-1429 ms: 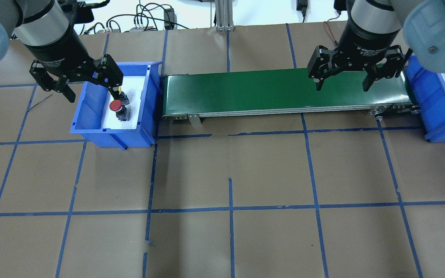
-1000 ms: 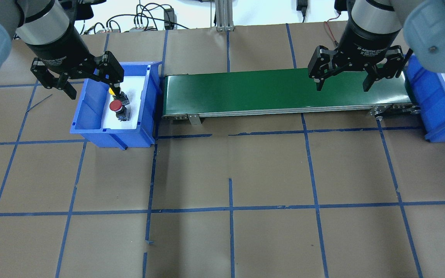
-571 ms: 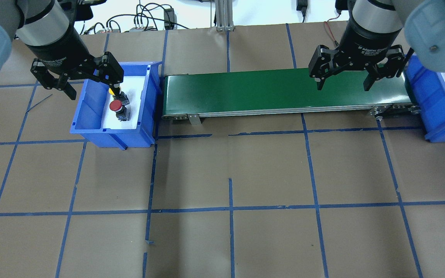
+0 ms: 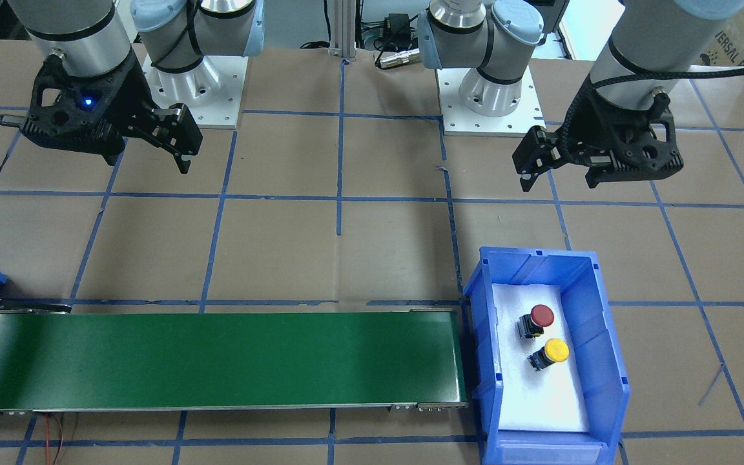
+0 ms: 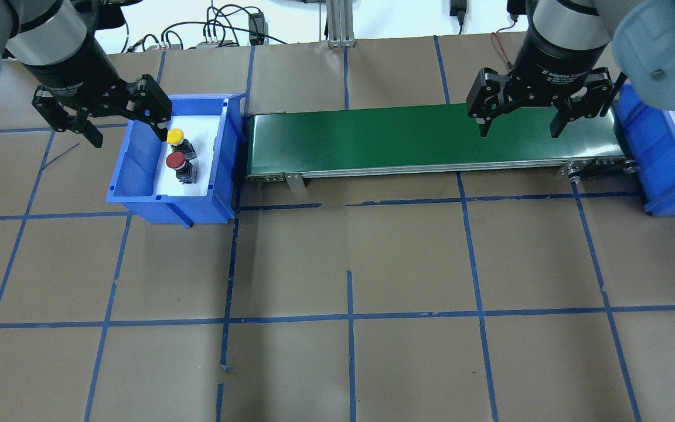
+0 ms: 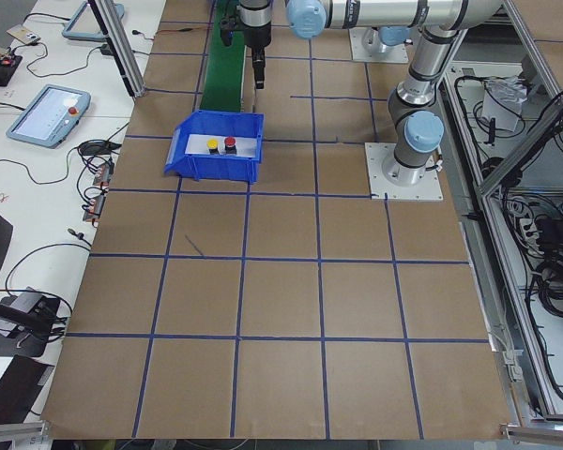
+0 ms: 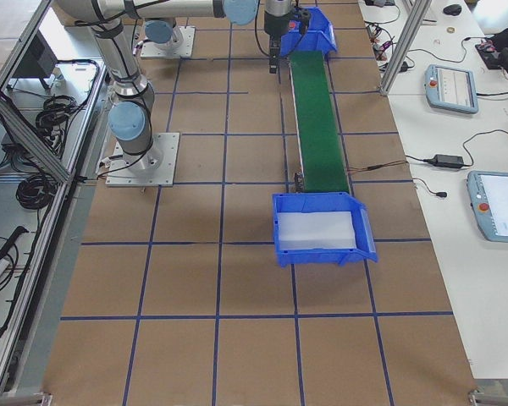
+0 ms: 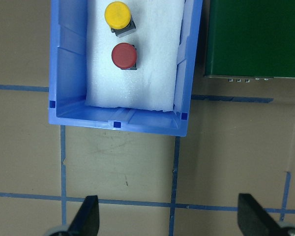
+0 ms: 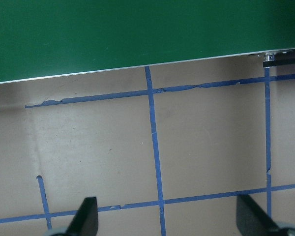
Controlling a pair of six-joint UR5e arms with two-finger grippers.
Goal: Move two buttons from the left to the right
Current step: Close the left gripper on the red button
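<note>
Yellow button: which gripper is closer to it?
Left. The left gripper hovers close by the bin holding the yellow button, on the robot's side; the right gripper hangs near the belt's far end.

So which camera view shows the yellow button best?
The left wrist-mounted view: the yellow button is large there, seen from straight above in the blue bin. The front-facing and overhead views show it smaller, cap and body. Exterior left shows a tiny dot; exterior right does not show it.

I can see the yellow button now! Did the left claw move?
Yes. Against the blue bin, the left gripper slid left, uncovering the yellow button.
</note>
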